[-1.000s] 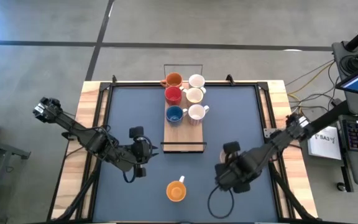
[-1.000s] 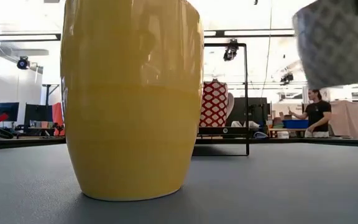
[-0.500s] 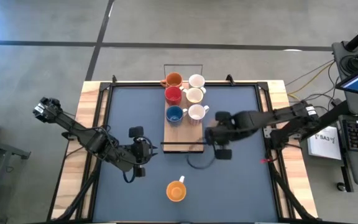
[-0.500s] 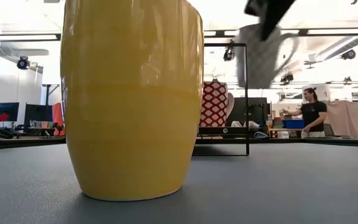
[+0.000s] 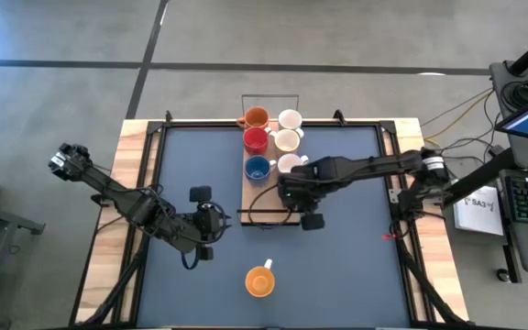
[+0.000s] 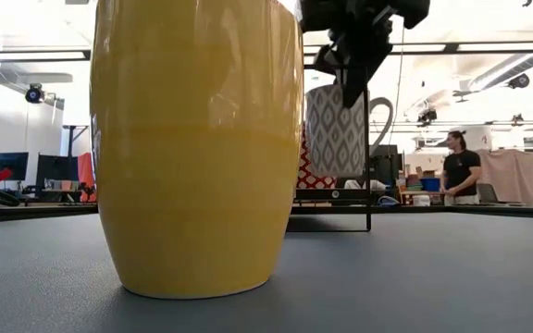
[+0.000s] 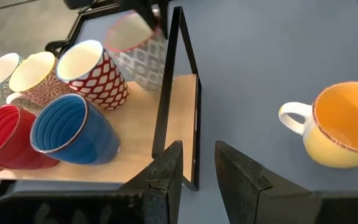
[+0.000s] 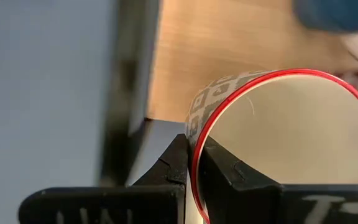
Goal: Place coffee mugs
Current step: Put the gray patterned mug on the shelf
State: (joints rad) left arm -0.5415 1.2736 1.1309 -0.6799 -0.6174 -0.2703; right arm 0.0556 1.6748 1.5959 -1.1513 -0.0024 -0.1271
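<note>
My right gripper (image 5: pixel 289 189) is shut on a grey-patterned mug with a red rim (image 6: pixel 336 129), above the near end of the wooden tray (image 5: pixel 269 203). Several mugs stand on the tray: orange (image 5: pixel 257 117), red (image 5: pixel 256 139), blue (image 5: pixel 258 169) and three white or cream ones (image 5: pixel 289 140). In the left wrist view the held mug (image 7: pixel 135 53) hangs beside a red-and-white patterned mug (image 7: pixel 92 74). A second orange mug (image 5: pixel 259 281) stands on its base near the table's near edge. My left gripper (image 7: pixel 199 171) is open and waits left of the tray. My right gripper holds the grey-patterned mug by its rim (image 8: pixel 194 146), one finger (image 8: pixel 222 171) inside the mug and one (image 8: pixel 176 165) outside, pinching the wall. It comes from above. The mug hangs below the fingers, slightly tilted and lifted clear of the tray, with its handle (image 6: pixel 384 116) to one side.
The tray has an upright black wire handle at its near end (image 7: pixel 178 81) and another at its far end (image 5: pixel 270 96). The orange mug fills the front of the low view (image 6: pixel 197 139). A person (image 6: pixel 458 171) stands in the room beyond the table.
My right gripper has carried the grey-patterned mug from the table's near right part toward the far edge and the left, and it now hangs over the tray's near end. In the low view the mug has come down beside the tray's wire handle.
</note>
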